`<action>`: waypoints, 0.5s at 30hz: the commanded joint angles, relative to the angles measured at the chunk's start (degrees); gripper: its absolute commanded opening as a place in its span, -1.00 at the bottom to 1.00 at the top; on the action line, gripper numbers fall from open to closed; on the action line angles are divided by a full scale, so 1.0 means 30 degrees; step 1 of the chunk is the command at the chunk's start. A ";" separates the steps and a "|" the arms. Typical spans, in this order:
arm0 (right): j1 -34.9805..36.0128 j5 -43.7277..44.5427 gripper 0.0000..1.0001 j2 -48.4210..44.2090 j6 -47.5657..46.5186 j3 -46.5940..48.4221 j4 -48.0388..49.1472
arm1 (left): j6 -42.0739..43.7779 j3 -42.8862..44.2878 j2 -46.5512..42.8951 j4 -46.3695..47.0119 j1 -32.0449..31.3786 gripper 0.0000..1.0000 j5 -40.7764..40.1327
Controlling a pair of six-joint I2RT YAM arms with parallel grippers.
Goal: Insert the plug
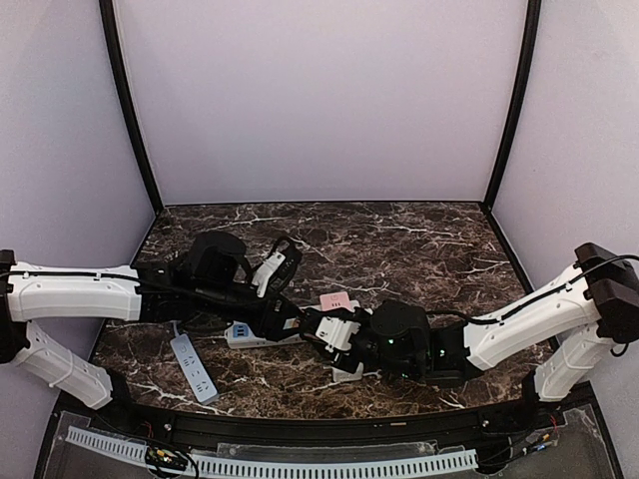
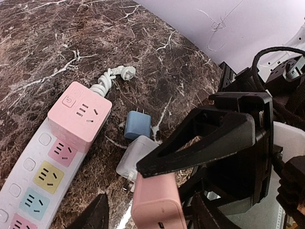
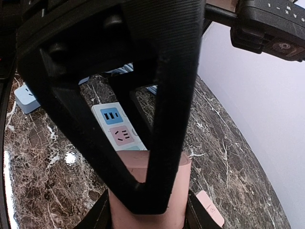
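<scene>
A pink plug [image 3: 157, 181] is clamped between my right gripper's [image 3: 147, 212] fingers and held above the marble table. In the left wrist view the pink plug [image 2: 159, 205] sits between my left gripper's [image 2: 148, 212] fingers; the left finger [image 2: 95, 214] stands apart from it. The right gripper's black finger [image 2: 209, 138] lies across the plug's top. The white power strip [image 2: 43, 176] with coloured sockets and a pink switch end [image 2: 78, 114] lies just beyond. In the top view the two grippers, left [image 1: 300, 324] and right [image 1: 339, 334], meet over the strip [image 1: 250, 334].
A blue plug [image 2: 138, 125] and a translucent white plug [image 2: 138, 157] lie loose on the table by the strip. A second white power strip [image 1: 193, 367] lies at the front left. The strip's coiled white cord [image 2: 112, 78] trails away from its pink end.
</scene>
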 commanded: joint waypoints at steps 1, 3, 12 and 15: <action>0.0337 0.0477 -1.00 0.0217 0.0327 0.0104 0.0333 | 0.0042 0.0521 0.0139 0.0159 -0.0134 0.16 0.0392; 0.0367 0.0672 -1.00 0.0289 0.0325 0.0144 0.0308 | -0.0018 0.0540 0.0143 0.0102 -0.0134 0.10 0.0428; 0.0467 0.1299 -1.00 0.0370 0.0173 0.0251 0.0400 | -0.0196 0.0573 0.0280 -0.0199 -0.0220 0.02 0.0514; 0.0528 0.1602 -1.00 0.0379 0.0077 0.0265 0.0450 | -0.0200 0.0742 0.0564 -0.0343 -0.0256 0.03 0.0589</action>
